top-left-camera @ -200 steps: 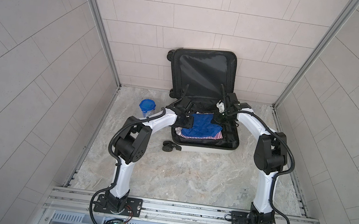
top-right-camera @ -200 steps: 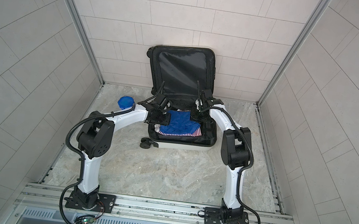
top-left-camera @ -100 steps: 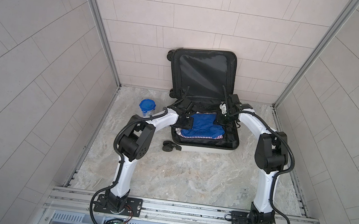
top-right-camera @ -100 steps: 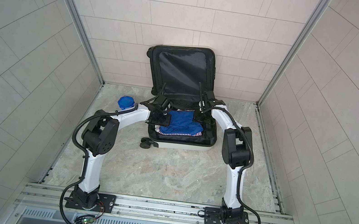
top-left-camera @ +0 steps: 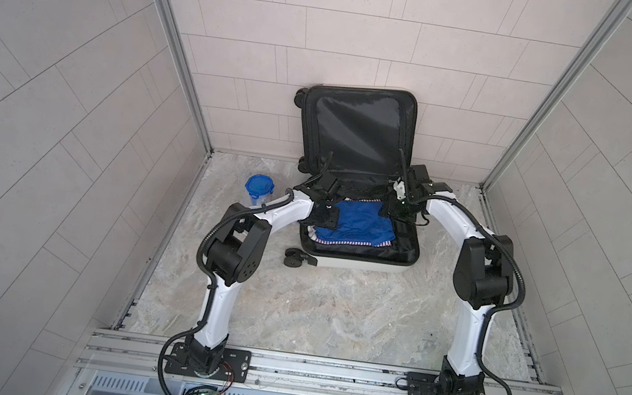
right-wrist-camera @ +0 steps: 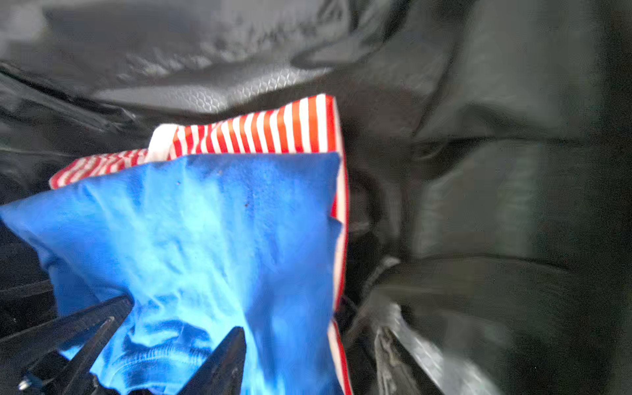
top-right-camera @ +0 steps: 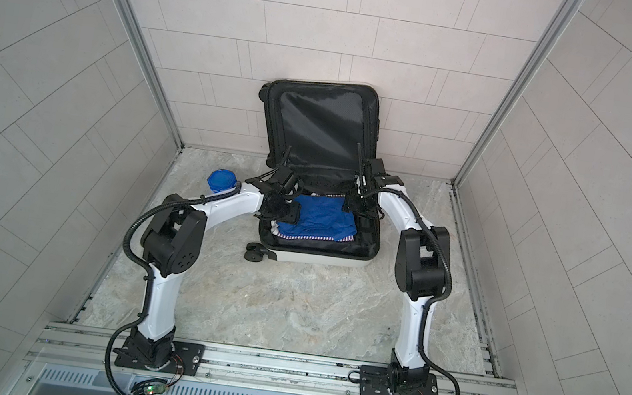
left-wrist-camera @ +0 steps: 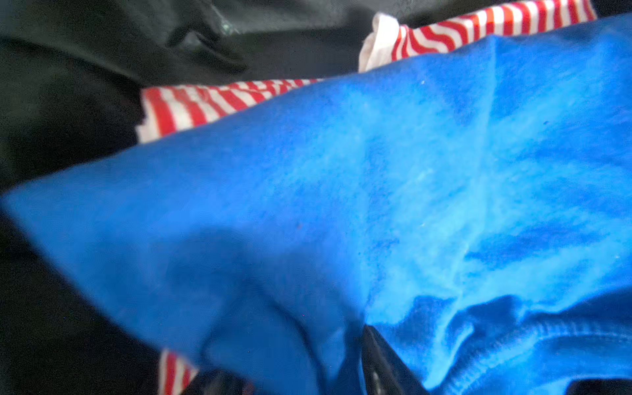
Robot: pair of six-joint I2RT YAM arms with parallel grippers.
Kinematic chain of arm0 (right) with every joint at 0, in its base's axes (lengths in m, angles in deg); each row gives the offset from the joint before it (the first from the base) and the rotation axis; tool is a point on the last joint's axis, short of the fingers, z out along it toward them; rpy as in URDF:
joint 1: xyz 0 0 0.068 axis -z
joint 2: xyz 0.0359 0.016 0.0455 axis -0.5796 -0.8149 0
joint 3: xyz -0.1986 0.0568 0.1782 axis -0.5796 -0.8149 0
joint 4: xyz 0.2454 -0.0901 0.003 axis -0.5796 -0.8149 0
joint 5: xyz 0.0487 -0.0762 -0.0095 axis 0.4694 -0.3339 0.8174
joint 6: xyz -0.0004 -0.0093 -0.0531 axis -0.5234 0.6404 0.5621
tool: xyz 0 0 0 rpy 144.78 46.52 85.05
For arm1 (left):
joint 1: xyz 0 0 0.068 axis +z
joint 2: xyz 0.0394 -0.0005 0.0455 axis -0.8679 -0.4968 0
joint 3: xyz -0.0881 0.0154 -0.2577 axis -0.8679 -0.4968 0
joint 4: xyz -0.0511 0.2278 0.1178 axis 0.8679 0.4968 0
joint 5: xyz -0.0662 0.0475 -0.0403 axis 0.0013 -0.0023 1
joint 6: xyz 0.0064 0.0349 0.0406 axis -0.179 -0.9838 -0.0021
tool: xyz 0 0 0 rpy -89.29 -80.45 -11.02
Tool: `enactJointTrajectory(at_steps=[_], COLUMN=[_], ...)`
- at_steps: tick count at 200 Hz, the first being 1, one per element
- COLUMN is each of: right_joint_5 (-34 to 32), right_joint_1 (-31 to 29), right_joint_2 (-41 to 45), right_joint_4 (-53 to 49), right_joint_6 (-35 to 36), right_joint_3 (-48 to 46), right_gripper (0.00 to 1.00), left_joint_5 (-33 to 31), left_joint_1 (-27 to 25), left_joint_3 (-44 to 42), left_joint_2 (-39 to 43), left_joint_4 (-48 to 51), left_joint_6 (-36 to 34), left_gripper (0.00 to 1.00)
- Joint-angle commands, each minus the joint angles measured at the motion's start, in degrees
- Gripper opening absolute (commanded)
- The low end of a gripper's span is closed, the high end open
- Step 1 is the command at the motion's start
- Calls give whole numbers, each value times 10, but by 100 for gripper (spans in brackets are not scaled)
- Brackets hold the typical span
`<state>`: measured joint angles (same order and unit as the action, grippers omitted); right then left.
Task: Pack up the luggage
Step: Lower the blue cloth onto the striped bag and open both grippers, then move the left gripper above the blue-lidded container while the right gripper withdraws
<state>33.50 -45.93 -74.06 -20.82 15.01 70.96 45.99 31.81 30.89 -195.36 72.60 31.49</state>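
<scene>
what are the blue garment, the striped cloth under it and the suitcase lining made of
Blue folded garment: soft matte knit, likely cotton jersey; soft creases, stitched hem. Red-and-white striped cloth: thin fabric, printed or woven unclear. Black suitcase lining: slightly glossy synthetic weave, probably nylon or polyester.

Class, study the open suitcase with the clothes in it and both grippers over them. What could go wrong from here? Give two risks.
1. The blue garment sits bunched between the left gripper's fingers. Pulling away may snag it and drag it out of the luggage.
2. The left arm runs close beside the blue-lidded jar. Swinging back might topple it.
</scene>
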Motion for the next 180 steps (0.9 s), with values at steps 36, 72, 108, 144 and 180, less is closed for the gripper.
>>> enactJointTrajectory(at_steps=[36,72,108,144,180], right_joint_5=[-31,-28,-30,-60,-101], right_joint_1=[8,8,-16,-67,-132], right_joint_2=[89,148,224,294,336], right_joint_4=[-23,-23,-19,-21,-35], right_joint_6=[12,16,25,40,46], right_joint_3=[-6,-28,-74,-124,-154], right_gripper=[66,70,74,77,78], left_joint_5=[-52,-63,-130,-219,-212], left_joint_1=[7,7,7,28,87], left_joint_3=[10,8,-13,-50,-46], left_joint_2=[82,138,223,326,373], left_joint_4=[56,71,92,110,161], left_joint_6=[-13,-8,-4,-4,-10], left_gripper=[63,63,65,76,90])
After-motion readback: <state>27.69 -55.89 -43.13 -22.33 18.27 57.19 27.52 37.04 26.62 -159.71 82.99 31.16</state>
